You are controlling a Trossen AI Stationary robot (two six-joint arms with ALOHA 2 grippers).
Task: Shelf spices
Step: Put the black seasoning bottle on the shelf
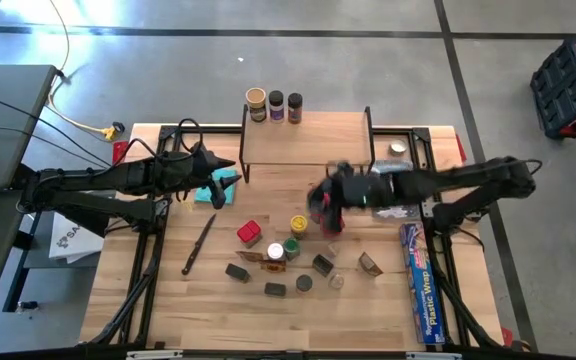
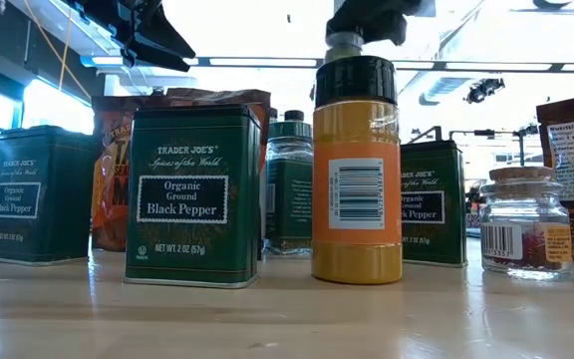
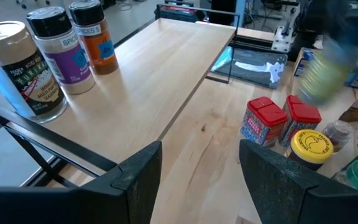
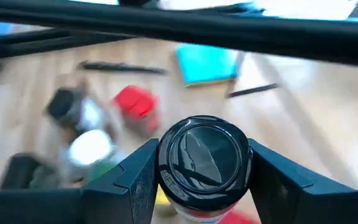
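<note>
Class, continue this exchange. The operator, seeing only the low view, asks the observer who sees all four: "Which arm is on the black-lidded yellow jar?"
Observer: Neither; the right gripper's wrist view shows both fingers pressed against the lid of another jar.
Operator: Is anything on the shelf?
Observer: Three jars stand along the back left edge of the shelf.
Operator: Where is the other arm?
Observer: The left gripper is open and empty, by the shelf's left end.
</note>
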